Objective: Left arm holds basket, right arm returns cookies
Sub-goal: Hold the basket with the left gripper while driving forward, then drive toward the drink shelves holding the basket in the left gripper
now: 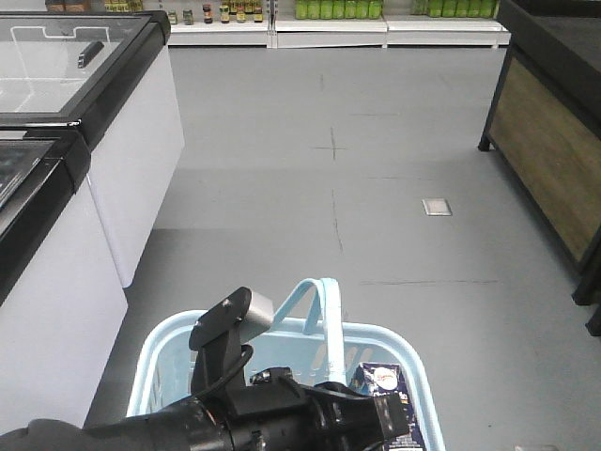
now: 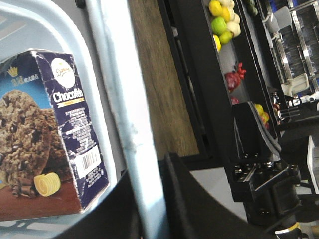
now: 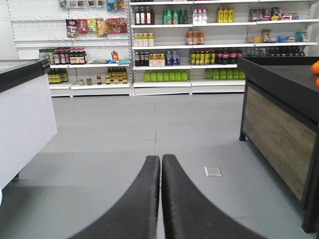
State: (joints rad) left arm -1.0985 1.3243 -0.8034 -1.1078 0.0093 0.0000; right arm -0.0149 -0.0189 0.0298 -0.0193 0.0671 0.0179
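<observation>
Bright, even overhead shop light; only a soft shadow on the grey floor (image 1: pixel 376 188) beside the white freezer (image 1: pixel 141 160), whose glass lid (image 1: pixel 47 66) glares. Left wrist view is tilted, the basket handle (image 2: pixel 124 99) blurred up close; the right gripper (image 3: pixel 161 160) dark, soft-edged

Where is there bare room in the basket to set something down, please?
In the basket, the left half, between its left wall and the upright handles, looks bare. The right side is crowded by the cookies; the left arm hides the near part.
</observation>
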